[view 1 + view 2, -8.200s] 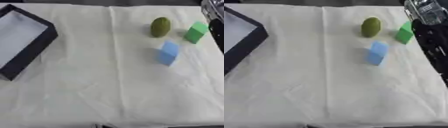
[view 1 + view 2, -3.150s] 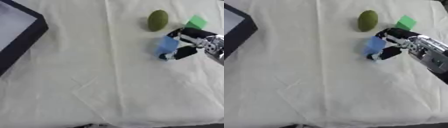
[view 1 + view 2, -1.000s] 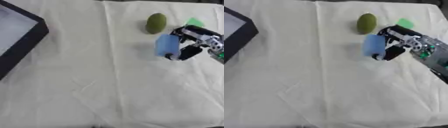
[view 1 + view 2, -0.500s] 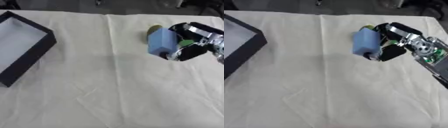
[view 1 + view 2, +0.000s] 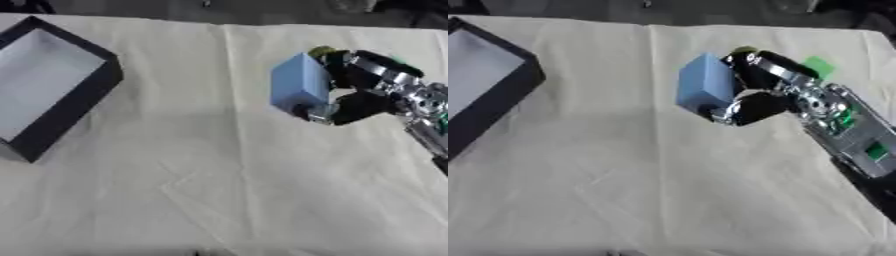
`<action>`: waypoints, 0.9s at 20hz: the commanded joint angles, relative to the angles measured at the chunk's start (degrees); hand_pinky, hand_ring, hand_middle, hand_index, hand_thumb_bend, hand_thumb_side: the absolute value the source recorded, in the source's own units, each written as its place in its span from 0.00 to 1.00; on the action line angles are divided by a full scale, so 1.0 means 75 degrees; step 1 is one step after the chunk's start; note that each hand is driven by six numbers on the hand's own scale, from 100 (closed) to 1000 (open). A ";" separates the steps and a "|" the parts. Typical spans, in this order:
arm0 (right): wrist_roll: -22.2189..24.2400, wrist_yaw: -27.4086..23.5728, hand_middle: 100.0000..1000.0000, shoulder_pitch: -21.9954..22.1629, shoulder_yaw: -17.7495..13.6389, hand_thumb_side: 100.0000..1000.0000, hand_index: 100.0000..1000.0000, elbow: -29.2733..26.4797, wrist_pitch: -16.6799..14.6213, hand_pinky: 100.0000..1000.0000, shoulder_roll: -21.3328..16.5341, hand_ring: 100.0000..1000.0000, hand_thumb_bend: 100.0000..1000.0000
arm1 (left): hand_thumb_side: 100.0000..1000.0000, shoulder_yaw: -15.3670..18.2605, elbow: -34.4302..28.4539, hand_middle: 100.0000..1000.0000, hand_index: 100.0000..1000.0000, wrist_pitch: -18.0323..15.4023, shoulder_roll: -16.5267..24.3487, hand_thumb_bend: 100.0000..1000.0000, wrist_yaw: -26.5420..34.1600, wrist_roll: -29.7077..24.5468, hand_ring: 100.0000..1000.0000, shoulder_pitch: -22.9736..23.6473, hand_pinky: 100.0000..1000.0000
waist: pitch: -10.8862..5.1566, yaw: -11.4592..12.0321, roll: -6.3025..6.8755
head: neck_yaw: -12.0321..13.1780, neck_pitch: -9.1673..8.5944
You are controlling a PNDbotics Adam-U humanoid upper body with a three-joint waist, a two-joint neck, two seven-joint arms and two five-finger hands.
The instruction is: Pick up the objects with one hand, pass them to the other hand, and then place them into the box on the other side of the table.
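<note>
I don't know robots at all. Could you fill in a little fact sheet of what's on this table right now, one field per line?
Surface: table under a creased cream cloth
Working hand: right hand, black and silver, coming in from the right
Held item: light blue block, fingers curled round it, looks lifted off the cloth
Other hand: left hand not in view
Container: black-walled open box with a pale inside, at the left side
Also on the cloth: green block and an olive-green rounded object, both largely hidden behind the right hand
</note>
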 commanded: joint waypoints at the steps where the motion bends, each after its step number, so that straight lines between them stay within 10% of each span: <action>1: 0.0076 0.0176 0.30 -0.0153 0.0136 0.02 0.44 0.0024 0.0092 0.63 0.0458 0.56 0.28 | 0.35 -0.0306 -0.1264 0.69 0.75 0.0635 0.0473 0.69 -0.0679 -0.0505 0.66 -0.0119 0.73 | -0.0116 0.0016 0.0048 | 0.0103 0.0044; 7: -0.0369 0.0635 0.29 -0.0441 0.0551 0.00 0.43 0.0408 -0.0115 0.60 0.1205 0.53 0.25 | 0.32 -0.1189 -0.3184 0.64 0.64 0.1664 0.0706 0.69 -0.1721 -0.1549 0.62 -0.0633 0.72 | -0.0155 0.0024 0.0050 | 0.0239 0.0044; 18: -0.1093 0.1102 0.30 -0.0621 0.1047 0.00 0.43 0.1424 -0.1137 0.62 0.2529 0.53 0.20 | 0.34 -0.2572 -0.3318 0.67 0.70 0.1626 -0.0712 0.69 -0.2947 -0.3127 0.65 -0.2466 0.73 | -0.0279 0.0269 0.0119 | 0.0174 0.0044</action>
